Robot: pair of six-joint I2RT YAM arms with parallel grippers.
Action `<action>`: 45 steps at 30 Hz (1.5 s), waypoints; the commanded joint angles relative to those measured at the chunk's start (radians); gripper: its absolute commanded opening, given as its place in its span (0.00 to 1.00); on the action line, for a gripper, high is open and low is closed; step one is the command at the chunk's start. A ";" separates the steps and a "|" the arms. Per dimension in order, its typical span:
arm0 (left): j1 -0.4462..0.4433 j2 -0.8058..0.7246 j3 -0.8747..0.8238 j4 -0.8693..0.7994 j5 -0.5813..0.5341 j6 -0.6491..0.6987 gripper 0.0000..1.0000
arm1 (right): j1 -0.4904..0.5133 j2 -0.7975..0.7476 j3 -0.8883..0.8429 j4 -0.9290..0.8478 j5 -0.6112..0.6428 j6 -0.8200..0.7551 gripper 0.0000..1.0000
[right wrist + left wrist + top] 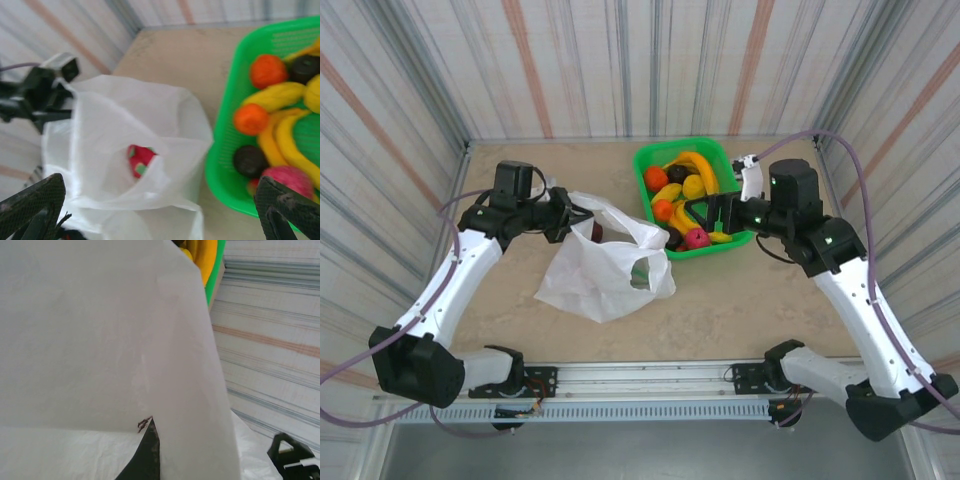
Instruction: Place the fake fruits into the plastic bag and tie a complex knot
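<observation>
Plastic bag [600, 275] lies on the counter [750, 300], roughly mid-depth and left of centre, with its mouth gaping toward the basket side. Left gripper [563, 215] is at the bag's far-left edge, and that edge is lifted up to it. In the left wrist view the film drapes across the lens, with one dark finger [148, 452] poking through a gap. Those fingers are clamped on the film. One red fake fruit [140, 160] with green patches sits just inside the mouth. Right gripper [705, 212] hangs over the right part of the green basket [638, 170], just right of the bag. Its fingers [37, 205] are wide apart, gripping nothing. The basket is toward the far side, close beside the bag. It holds two oranges [267, 70], bananas [280, 95], dark maroon fruits [249, 160] and a pink-red fruit [290, 177].
</observation>
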 commanded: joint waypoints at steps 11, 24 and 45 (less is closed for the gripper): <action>0.010 -0.035 0.036 -0.053 0.015 0.018 0.04 | -0.070 0.435 0.089 -0.227 0.260 -0.117 0.98; 0.010 -0.042 0.034 -0.052 0.014 0.015 0.04 | -0.003 0.686 0.168 -0.266 0.321 -0.137 0.96; 0.010 -0.046 0.029 -0.050 0.012 0.010 0.04 | 0.043 0.876 0.206 -0.268 0.376 -0.126 0.85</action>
